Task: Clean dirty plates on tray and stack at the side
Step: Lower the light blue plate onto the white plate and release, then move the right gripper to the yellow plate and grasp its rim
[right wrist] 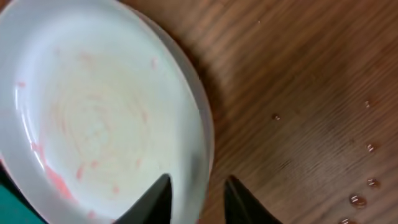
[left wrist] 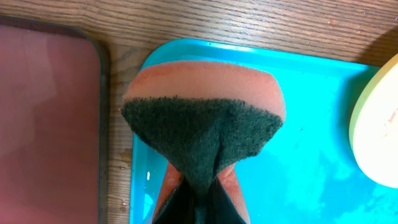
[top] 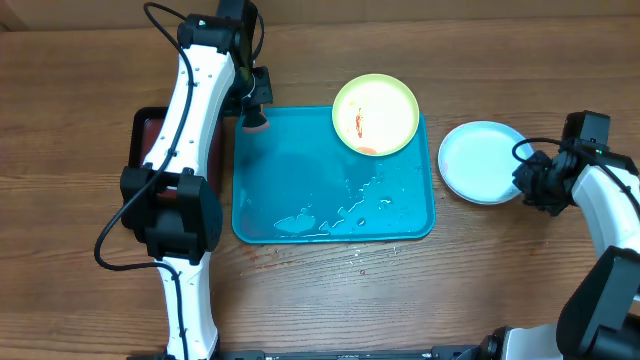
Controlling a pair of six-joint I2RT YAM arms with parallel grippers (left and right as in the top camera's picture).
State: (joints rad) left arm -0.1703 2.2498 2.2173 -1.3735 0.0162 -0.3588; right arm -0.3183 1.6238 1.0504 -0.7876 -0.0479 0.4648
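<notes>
Several water drops (right wrist: pixel 359 200) dot the wooden table (right wrist: pixel 298 74) beside the white plate (right wrist: pixel 93 118).

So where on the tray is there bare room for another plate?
Bare, though wet: the tray's lower half, and the upper middle between the sponge and the yellow-green plate. Crowded: its far right corner, under that plate.

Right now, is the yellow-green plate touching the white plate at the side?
Apart. The overhead view shows the tray rim and bare table between the yellow-green plate and the white plate.
</notes>
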